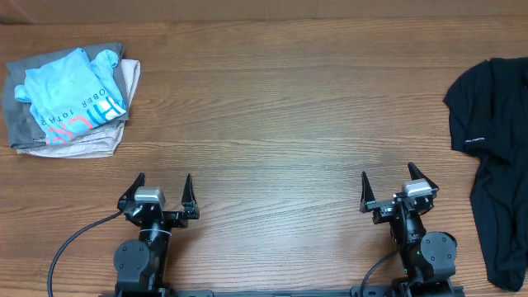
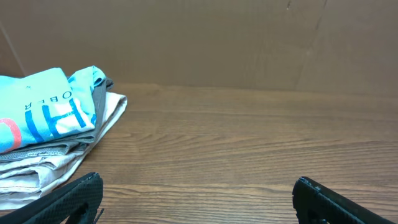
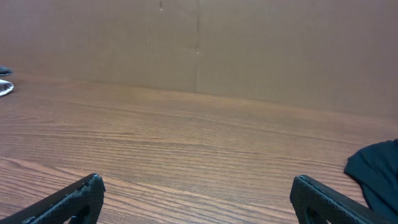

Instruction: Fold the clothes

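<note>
One rumpled black T-shirt (image 1: 495, 115), right edge.
We count one folded stack (image 1: 70, 103) upper left; left gripper (image 1: 163, 177), right gripper (image 1: 388, 172) spread wide, empty.

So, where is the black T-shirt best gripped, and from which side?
Probably grip the black T-shirt at its left edge near the small white mark, the open right gripper coming from the left: it lies crumpled, partly out of view, and that edge is nearest.

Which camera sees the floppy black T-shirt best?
The overhead view: the soft black T-shirt lies crumpled on the wooden table, mostly showing. The right wrist view catches only a dark corner; the left wrist view shows none of it.
</note>
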